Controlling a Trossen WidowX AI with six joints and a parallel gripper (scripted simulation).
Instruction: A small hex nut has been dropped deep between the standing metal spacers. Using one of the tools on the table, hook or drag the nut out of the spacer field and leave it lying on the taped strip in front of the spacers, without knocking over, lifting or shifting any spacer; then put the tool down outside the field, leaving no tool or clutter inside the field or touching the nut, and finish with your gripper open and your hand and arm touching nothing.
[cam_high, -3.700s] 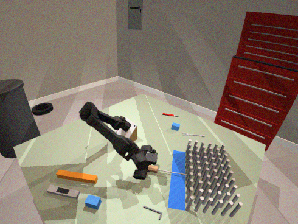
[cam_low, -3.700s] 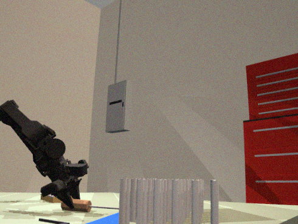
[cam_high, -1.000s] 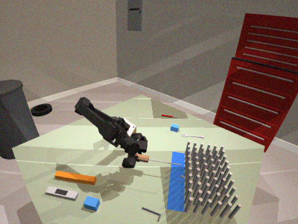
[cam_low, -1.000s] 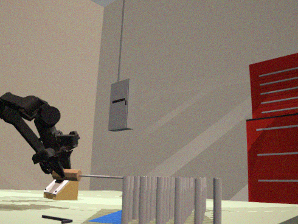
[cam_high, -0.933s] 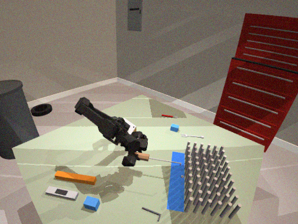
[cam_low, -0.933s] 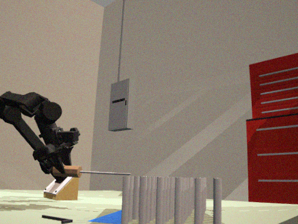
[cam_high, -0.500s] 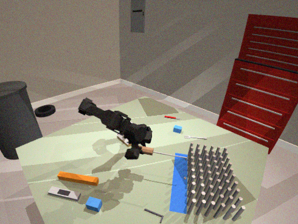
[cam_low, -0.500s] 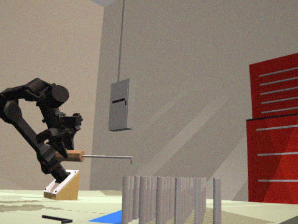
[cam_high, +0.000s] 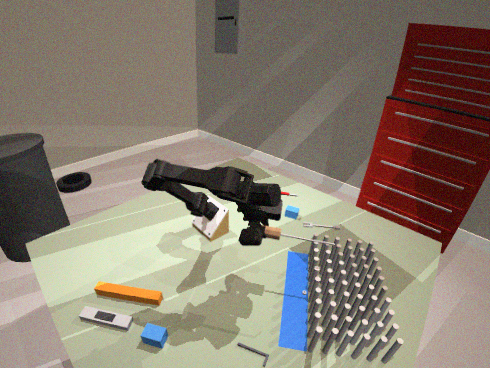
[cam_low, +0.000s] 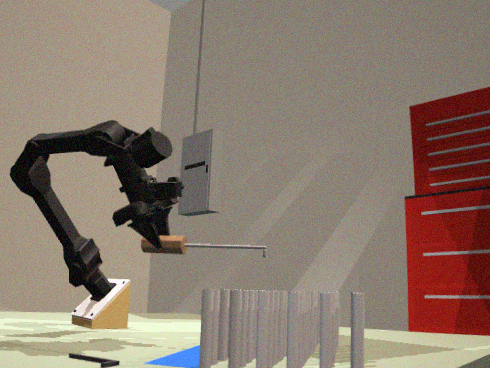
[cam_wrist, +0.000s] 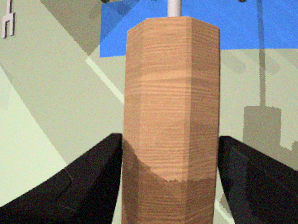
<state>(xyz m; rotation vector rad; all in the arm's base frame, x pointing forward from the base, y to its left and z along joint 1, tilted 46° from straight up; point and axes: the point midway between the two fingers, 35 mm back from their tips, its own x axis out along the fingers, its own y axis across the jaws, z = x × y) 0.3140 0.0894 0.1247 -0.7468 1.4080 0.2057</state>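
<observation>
My gripper (cam_high: 263, 232) (cam_low: 161, 243) (cam_wrist: 170, 144) is shut on the wooden handle (cam_high: 273, 232) (cam_low: 172, 244) (cam_wrist: 170, 90) of a hooked tool. Its thin shaft (cam_high: 305, 238) (cam_low: 225, 245) points over the standing metal spacers (cam_high: 330, 342) (cam_low: 263, 325), and its bent tip (cam_low: 264, 253) hangs down, well above their tops. A small pale ring-like thing (cam_high: 304, 292), apparently the hex nut, lies on the blue taped strip (cam_high: 294, 325) (cam_low: 182, 357) (cam_wrist: 112, 32) near its spacer-side edge. The spacers in view stand upright.
A hex key (cam_high: 252, 349) (cam_low: 94, 358) lies near the strip's front end. A forked tool (cam_high: 320, 226) (cam_wrist: 8, 25), a blue block (cam_high: 292, 212) and a red-handled tool (cam_high: 286, 193) lie behind. An orange bar (cam_high: 129, 294), a grey level (cam_high: 120, 320) and another blue block (cam_high: 154, 335) lie front left.
</observation>
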